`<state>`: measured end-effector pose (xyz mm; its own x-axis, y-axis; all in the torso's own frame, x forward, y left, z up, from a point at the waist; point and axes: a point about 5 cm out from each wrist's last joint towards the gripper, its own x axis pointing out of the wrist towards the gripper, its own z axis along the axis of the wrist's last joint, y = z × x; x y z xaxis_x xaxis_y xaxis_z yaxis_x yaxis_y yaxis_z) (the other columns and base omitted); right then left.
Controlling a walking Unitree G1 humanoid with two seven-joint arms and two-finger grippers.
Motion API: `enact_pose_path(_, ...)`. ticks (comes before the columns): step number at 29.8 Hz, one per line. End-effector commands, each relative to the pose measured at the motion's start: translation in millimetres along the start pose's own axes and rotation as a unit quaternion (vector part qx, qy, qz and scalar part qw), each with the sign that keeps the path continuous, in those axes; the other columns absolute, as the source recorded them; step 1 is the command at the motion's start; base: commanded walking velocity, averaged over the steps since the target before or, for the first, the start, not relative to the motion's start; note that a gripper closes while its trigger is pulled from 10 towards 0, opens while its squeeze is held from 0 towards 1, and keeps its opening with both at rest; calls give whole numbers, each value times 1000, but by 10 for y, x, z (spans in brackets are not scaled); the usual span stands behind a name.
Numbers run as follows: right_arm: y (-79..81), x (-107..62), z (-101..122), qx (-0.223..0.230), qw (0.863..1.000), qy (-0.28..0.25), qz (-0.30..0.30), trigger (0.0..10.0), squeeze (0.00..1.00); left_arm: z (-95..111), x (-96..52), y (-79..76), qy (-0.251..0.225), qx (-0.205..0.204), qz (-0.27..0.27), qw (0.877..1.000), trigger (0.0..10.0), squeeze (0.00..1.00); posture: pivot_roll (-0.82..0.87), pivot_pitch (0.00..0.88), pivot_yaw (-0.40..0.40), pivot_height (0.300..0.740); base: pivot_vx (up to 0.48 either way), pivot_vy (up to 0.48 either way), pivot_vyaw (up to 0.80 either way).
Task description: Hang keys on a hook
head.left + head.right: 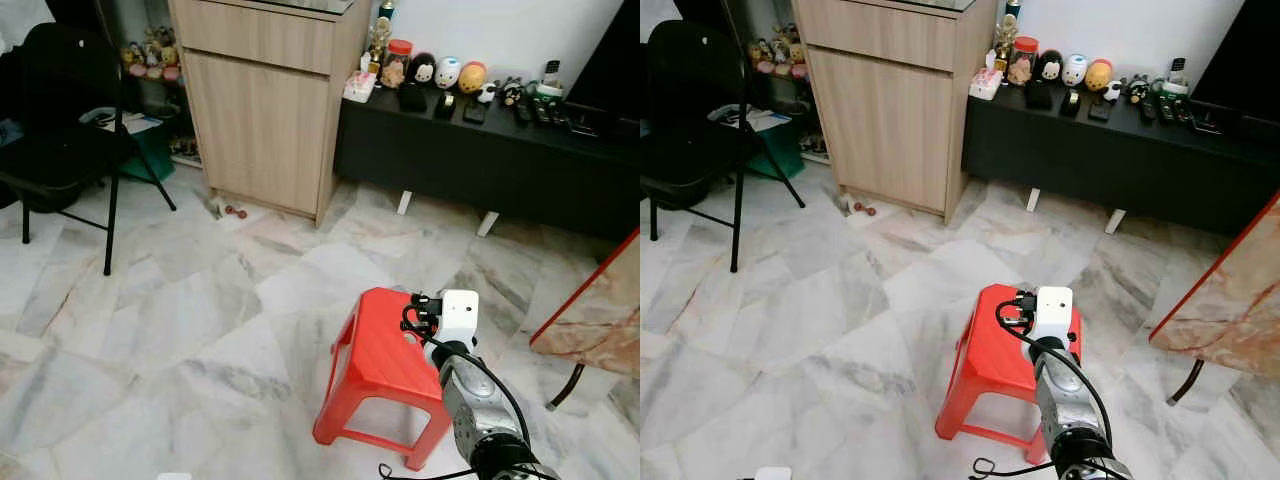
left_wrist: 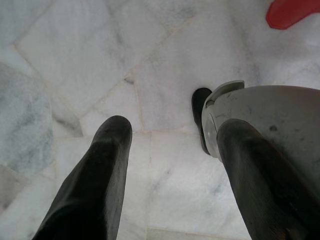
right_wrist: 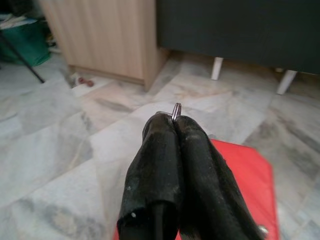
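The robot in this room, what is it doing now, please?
The right gripper is shut on a key ring, held above a red stool on the marble floor. The left gripper is open and points down at the floor. A wooden cabinet and a black bench stand ahead. I cannot make out a hook.

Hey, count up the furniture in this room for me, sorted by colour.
Red: 1, the stool
Black: 2, the folding chair and the low console
Light wood: 1, the cabinet
Marbled pink: 1, the table with a red edge
Total: 5
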<state>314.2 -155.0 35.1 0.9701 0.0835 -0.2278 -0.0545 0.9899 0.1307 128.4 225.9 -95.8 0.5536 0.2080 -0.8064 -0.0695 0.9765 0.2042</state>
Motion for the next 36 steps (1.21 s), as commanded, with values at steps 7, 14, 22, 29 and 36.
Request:
enact_pose_path(7, -127, 13, 51, 6, 1000, -1, -28, 10000, 0, -18, -1, -64, 9, 13, -15, 1000, 10000, 0, 30, 44, -91, 740, 0, -344, 0)
enact_pose_path(14, -161, 11, 48, 7, 999, 3, -40, 10000, 0, -11, 1, -53, 8, 16, -15, 1000, 10000, 0, 33, 30, -86, 740, 0, -344, -328)
enact_pose_path(22, -124, 28, 68, -1, 999, -2, -36, 10000, 0, -9, 1, -50, 7, 16, -15, 1000, 10000, 0, 46, 14, -89, 740, 0, -344, 0)
enact_pose_path(29, -85, 49, 88, 7, 999, -6, -33, 10000, 0, -9, 3, -40, 9, 22, -16, 1000, 10000, 0, 57, 0, -86, 740, 0, -344, 0)
enact_pose_path(36, -72, 50, 85, 5, 1000, -7, -30, 10000, 0, -14, 2, -40, 10, 24, -17, 1000, 10000, 0, 54, 0, -83, 740, 0, -345, 0)
